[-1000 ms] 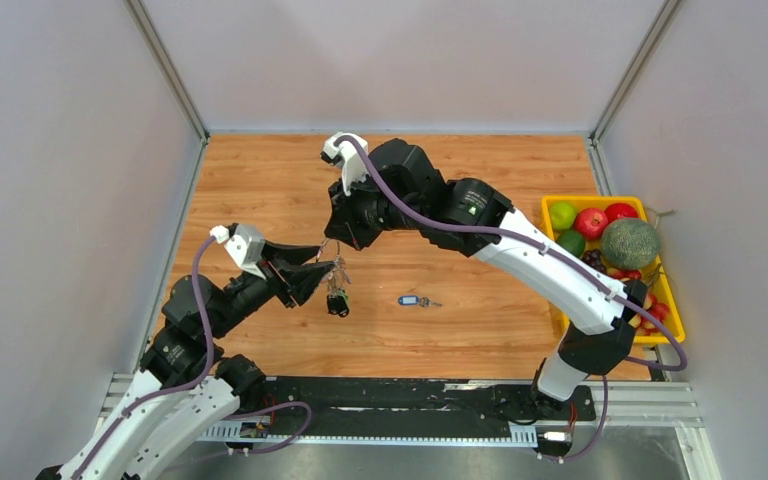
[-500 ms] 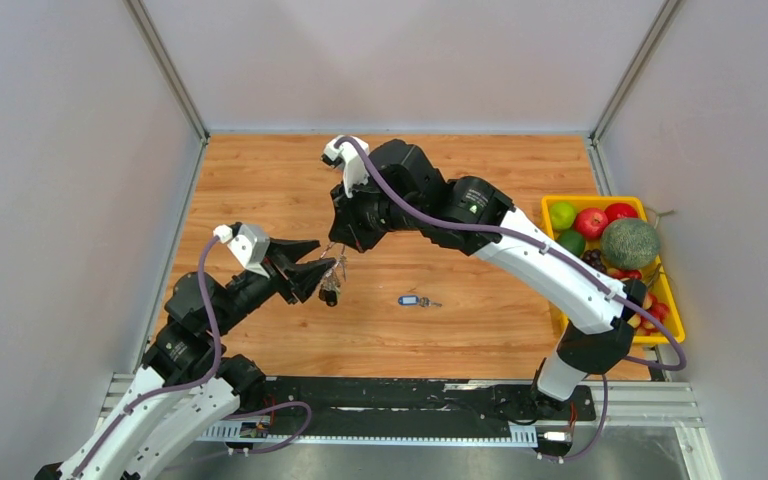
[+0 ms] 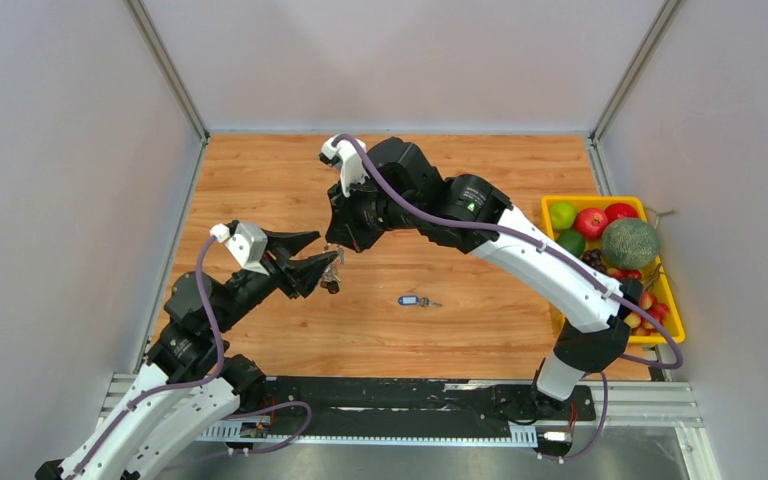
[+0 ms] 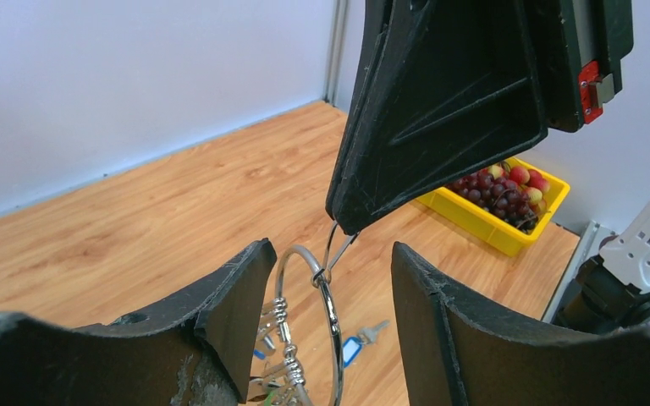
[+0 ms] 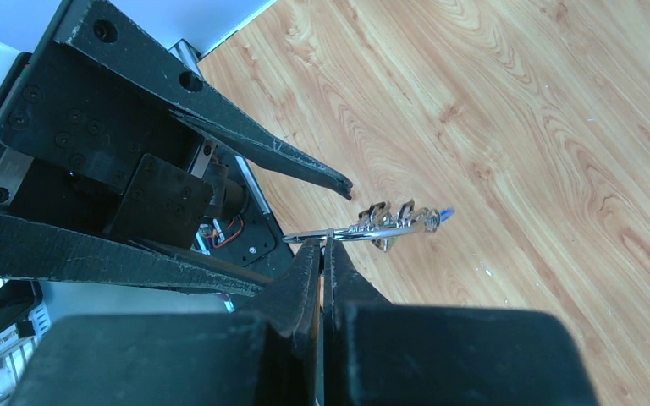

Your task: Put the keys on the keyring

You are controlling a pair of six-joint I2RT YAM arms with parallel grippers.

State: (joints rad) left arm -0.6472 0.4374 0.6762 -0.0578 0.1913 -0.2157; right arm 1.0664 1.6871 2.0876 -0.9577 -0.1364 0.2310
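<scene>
The right end effector pinches the keyring shut above the worktop, between the left end effector's spread fingers, so the step in hand looks like passing the keyring from right to left and the next move likely calls for closing the left gripper on the keyring, then opening the right.

I see a wooden table — one blue-tagged key lies loose near its middle, a yellow fruit tray at its right edge.

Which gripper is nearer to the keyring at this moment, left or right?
Right. The right gripper is shut on the keyring from above; the left gripper is open, one finger on each side of it.
</scene>
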